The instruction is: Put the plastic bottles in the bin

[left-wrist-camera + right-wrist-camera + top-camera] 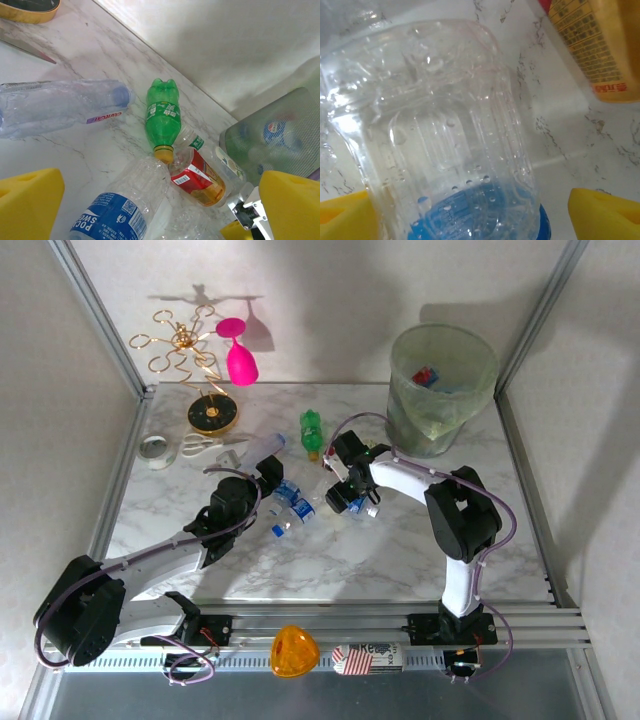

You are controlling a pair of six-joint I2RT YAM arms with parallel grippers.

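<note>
From above, the bin (440, 390) stands far back on the robot's right, well apart from the bottles (295, 502) lying mid-table.

Left wrist: the left gripper (160, 210) gapes wide over a blue-labelled bottle (117, 212) that slants away from it.

Right wrist: the right gripper (480, 215) is open astride a clear bottle (440, 140). Its length points away from the wrist, with one finger (605, 215) off its side, so it is likely the next to go.

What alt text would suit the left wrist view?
Plastic bottles lie on a marble table: a green bottle, a red-labelled bottle, a blue-labelled bottle nearest. The left gripper stands open to either side of it; the bin is at right.
</note>
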